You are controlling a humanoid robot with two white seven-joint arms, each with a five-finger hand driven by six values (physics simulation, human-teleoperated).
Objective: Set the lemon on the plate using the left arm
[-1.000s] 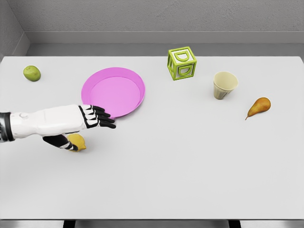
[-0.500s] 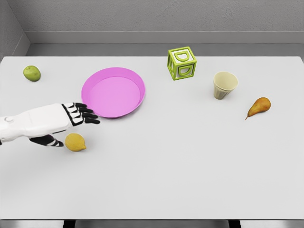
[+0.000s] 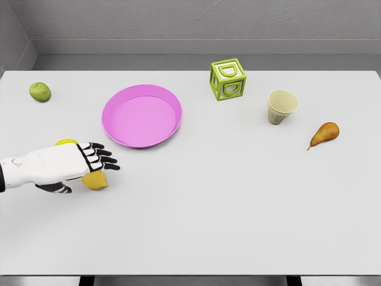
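A white, black-jointed left robot hand [image 3: 89,161], fingers spread and holding nothing, hovers over a smooth oval yellow lemon [image 3: 95,180] on the matte white worktop [image 3: 238,196], near a glossy round pink plate [image 3: 141,115].

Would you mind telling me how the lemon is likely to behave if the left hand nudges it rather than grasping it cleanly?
The lemon looks rounded and smooth, so a nudge would probably roll it across the flat table. Its nubbed end may make it veer rather than roll straight. The left hand sits above it, partly covering it, so a glancing touch could push it away.
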